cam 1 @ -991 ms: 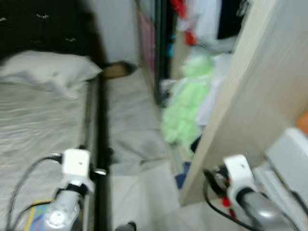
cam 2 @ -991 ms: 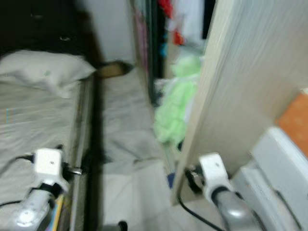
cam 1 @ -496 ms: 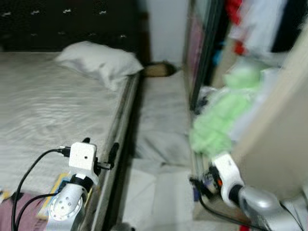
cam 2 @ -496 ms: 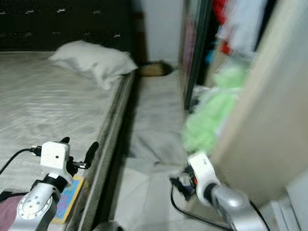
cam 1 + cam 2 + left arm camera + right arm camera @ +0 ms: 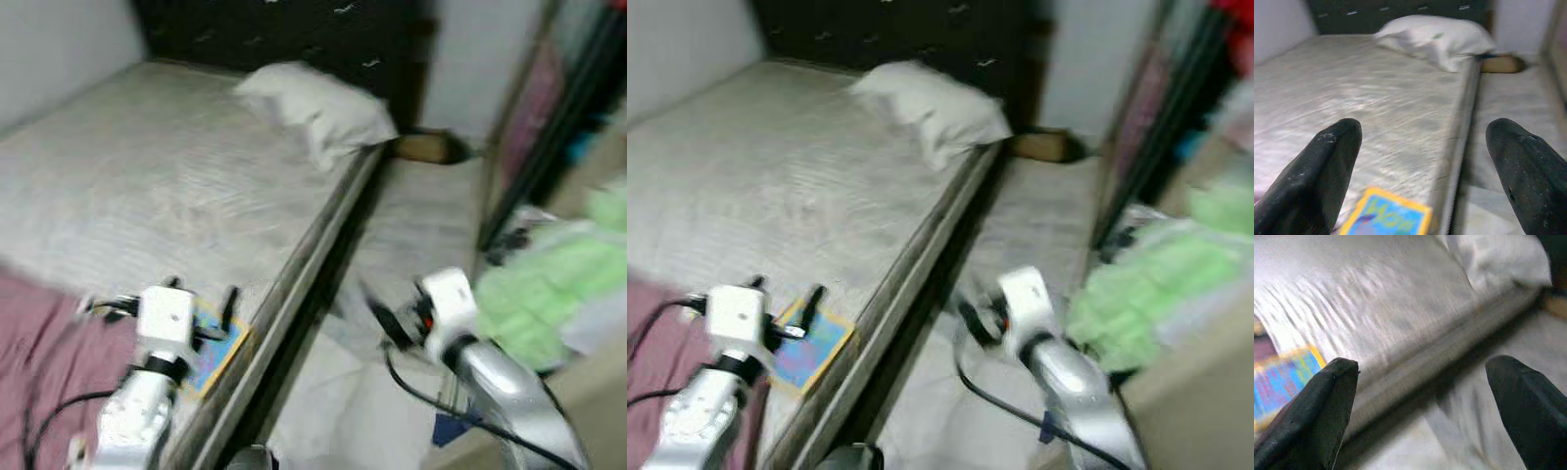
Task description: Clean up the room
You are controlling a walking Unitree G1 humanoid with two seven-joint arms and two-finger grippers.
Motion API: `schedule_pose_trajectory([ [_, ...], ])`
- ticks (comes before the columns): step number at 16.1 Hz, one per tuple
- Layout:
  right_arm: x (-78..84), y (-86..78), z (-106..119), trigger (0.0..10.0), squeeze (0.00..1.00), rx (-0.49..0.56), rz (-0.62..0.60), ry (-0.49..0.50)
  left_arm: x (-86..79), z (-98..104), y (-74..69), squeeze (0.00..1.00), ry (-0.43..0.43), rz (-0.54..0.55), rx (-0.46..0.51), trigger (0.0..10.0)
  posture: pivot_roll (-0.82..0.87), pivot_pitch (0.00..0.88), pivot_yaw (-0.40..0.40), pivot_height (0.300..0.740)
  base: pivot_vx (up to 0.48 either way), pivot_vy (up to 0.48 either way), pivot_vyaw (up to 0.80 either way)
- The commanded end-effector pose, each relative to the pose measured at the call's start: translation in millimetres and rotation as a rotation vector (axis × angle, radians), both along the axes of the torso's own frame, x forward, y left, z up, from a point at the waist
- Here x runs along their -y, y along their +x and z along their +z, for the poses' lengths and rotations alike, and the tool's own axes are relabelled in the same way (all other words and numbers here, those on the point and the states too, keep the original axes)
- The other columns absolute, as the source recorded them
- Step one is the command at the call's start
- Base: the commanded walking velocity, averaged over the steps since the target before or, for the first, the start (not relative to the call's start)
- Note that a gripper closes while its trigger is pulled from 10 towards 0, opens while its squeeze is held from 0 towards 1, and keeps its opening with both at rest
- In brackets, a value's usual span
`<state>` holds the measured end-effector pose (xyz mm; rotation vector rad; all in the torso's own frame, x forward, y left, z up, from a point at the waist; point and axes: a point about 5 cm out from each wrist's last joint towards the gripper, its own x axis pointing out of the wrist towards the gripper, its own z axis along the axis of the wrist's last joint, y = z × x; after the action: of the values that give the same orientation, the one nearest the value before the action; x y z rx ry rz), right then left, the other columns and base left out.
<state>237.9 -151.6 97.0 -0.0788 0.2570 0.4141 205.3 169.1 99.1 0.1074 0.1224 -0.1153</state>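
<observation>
Blanket [image 5: 44, 338], maroon, bunched at the bed's near left corner, not folded. My left gripper [image 5: 201, 299] hangs over the mattress [image 5: 167, 186] edge, fingers [image 5: 1327, 161] spread wide, nothing held. Book [image 5: 808, 343], blue and yellow cover, lies flat on the mattress right at the near edge, just beside that gripper and a bit below it. Its long axis runs roughly along the bed's edge, one short end toward the pillow [image 5: 318, 103]; can't tell which end is the top, too blurred. Pillow sits at the headboard end near the right edge, looks in place. My right gripper [image 5: 975, 313] is over the floor [image 5: 411, 225] gap between bed and wardrobe, fingers [image 5: 1518, 401] wide apart too, empty. Far right: green clothes [image 5: 544, 289] heaped at the wardrobe, spilling out. Brown thing [image 5: 426, 147] on the floor by the headboard, unclear what. Judgement: cleanup barely begun; book, blanket and clothes all left, book is the nearest pick.
</observation>
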Motion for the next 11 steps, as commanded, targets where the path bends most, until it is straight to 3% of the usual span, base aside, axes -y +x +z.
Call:
schedule_pose_trajectory([
  [1, 9.6, 5.7, 0, 10.0, 0.00, 0.035, -0.108, 0.001, 2.7, 4, 4.8, 0.00, -0.001, 0.019, 0.020, 10.0, -0.01, 0.043, 0.001, 0.740, 0.000, 0.000, 0.80],
  [3, 2.8, 11.5, 1, 10.0, 0.00, 0.054, -0.179, 0.056, 4.6, 5, 7.1, 0.00, -0.006, 0.042, 0.027, 10.0, -0.01, 0.045, 0.002, 0.740, 0.000, 0.000, 0.80],
  [5, -3.2, 13.0, 1, 10.0, 0.00, 0.084, -0.197, 0.026, 6.7, 5, 6.9, 0.00, -0.006, 0.040, 0.026, 10.0, 0.00, 0.042, 0.001, 0.740, 0.000, 0.000, 0.80],
  [11, 2.4, 20.4, 0, 10.0, 0.00, 0.105, -0.242, 0.032, 7.0, 4, 6.6, 0.00, -0.021, 0.048, 0.025, 10.0, 0.00, 0.041, 0.003, 0.740, 0.000, 0.000, 0.80],
])
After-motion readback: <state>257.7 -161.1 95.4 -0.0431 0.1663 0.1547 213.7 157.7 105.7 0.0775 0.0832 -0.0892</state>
